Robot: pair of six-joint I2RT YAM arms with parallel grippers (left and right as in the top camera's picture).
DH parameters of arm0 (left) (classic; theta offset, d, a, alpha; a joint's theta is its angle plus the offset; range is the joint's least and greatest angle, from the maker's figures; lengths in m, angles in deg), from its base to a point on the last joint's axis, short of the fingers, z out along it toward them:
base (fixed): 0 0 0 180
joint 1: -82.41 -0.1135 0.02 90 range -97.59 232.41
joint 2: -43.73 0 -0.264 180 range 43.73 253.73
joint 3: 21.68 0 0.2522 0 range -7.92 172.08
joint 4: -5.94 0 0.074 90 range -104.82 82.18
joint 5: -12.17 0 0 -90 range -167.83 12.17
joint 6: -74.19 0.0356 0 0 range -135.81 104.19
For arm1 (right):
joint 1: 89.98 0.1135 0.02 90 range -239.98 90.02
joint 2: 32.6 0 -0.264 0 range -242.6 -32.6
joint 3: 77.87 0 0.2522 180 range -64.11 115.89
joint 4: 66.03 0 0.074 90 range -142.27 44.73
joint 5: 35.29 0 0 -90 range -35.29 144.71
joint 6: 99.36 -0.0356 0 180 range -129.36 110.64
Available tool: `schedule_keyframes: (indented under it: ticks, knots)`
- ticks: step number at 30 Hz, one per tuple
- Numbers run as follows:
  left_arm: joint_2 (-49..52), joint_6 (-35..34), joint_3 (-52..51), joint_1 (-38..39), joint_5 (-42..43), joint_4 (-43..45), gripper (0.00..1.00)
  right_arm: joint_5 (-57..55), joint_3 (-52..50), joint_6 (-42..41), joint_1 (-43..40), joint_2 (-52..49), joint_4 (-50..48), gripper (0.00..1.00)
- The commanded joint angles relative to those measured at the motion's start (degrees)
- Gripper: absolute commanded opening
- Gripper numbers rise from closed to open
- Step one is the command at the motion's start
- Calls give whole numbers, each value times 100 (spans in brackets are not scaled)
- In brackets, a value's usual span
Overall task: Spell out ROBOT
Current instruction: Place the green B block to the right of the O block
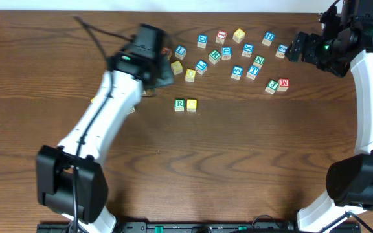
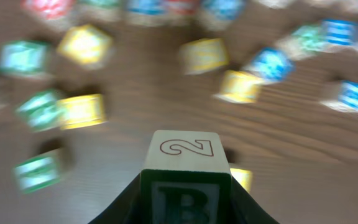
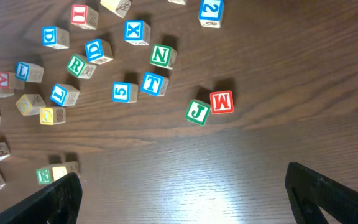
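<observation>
The table is dark brown with wavy grain. Blocks near its far edge carry blue, green, red and yellow faces; one block shows a green B.

Nearest block: "2" on top, "B" on front
Green block: "J"
Blue block: "T"
Red block: "M"

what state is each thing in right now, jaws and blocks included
left jaws: shut on B block
right jaws: open, empty
B block: gripped, its 2 face toward the wrist camera
R block: set down, R up, beside yellow block
yellow block: set down next to R block, letter unreadable
T block: loose, T up
scattered blocks: loose, not lined up
</observation>
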Motion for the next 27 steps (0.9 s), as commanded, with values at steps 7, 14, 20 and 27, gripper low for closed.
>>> schedule_keyframes:
  ticks: [7,14,20,27]
  knots:
    - [898,-232,162,1200,-24,555,30,-20,79,68,2,13,138,99]
    - [1464,-297,162,1591,-26,654,30,-17,79,68,33,13,138,99]
    - [1742,-562,160,1591,-87,621,30,-20,79,68,35,13,151,99]
    - [2015,-577,160,1582,-131,678,29,-22,79,68,35,13,151,99]
